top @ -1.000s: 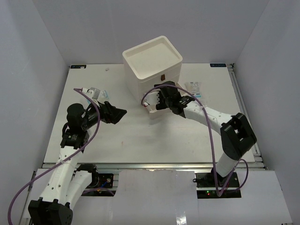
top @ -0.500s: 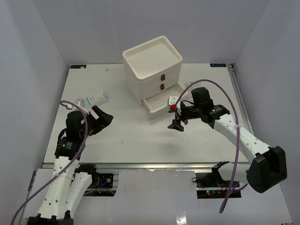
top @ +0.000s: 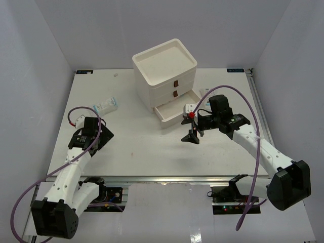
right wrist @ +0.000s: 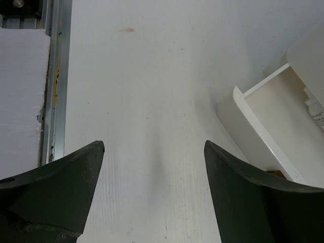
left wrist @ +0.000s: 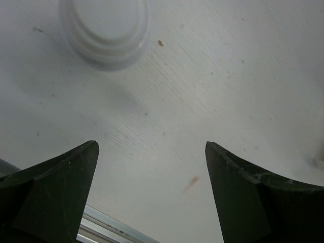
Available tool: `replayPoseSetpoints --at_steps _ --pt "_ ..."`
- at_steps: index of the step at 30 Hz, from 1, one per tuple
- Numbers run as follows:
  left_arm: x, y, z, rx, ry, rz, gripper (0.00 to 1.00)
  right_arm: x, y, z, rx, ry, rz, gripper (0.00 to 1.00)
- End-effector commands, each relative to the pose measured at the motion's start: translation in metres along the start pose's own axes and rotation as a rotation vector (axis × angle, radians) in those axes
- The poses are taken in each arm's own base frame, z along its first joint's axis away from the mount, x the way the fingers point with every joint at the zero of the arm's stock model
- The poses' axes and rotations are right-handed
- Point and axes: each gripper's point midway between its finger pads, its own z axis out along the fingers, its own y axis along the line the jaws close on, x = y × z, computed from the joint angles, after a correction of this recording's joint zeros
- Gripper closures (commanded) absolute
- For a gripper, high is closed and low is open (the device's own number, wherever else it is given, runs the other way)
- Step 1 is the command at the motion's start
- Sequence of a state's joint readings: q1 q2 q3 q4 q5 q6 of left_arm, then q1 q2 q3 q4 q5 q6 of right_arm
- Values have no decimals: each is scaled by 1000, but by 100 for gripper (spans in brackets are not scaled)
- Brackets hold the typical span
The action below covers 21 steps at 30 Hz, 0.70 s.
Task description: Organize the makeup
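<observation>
In front of the drawer box (top: 164, 71), the bottom drawer (top: 171, 112) stands pulled out. The right jaws hang just before it, spread wide and holding nothing. Left of the box, a blue-and-white packet (top: 105, 107) lies on the tabletop (top: 142, 147). The left jaws, also wide and empty, hover nearer the front edge than the packet, well apart from the box. The right wrist view shows a white item (right wrist: 315, 109) inside the drawer, cut off by the frame edge. Step in hand, as judged: between placements, with the round, pale lidded container near the left jaws next to fetch. Next move: the left arm reaches toward the round container, lowers the jaws astride it and closes.
</observation>
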<state>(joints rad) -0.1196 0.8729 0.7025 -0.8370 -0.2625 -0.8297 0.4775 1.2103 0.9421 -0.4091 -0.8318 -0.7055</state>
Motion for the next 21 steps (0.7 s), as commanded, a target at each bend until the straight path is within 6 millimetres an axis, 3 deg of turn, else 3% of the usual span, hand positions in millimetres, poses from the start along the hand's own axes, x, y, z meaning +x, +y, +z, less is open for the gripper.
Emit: replayPoseSetpoints --at_steps 1,11,16,21 --pt "-42 8 12 -130 -176 -5 2 -20 0 -8 13 -63 -47 14" --pt "-77 -5 46 -189 -312 65 2 -23 1 -15 14 -86 -41 14" --pt "-80 3 55 -237 -343 102 2 -24 0 -18 21 -92 -41 14" --pt "-80 12 64 -283 -370 144 10 -24 -1 -19 24 -94 -41 14"
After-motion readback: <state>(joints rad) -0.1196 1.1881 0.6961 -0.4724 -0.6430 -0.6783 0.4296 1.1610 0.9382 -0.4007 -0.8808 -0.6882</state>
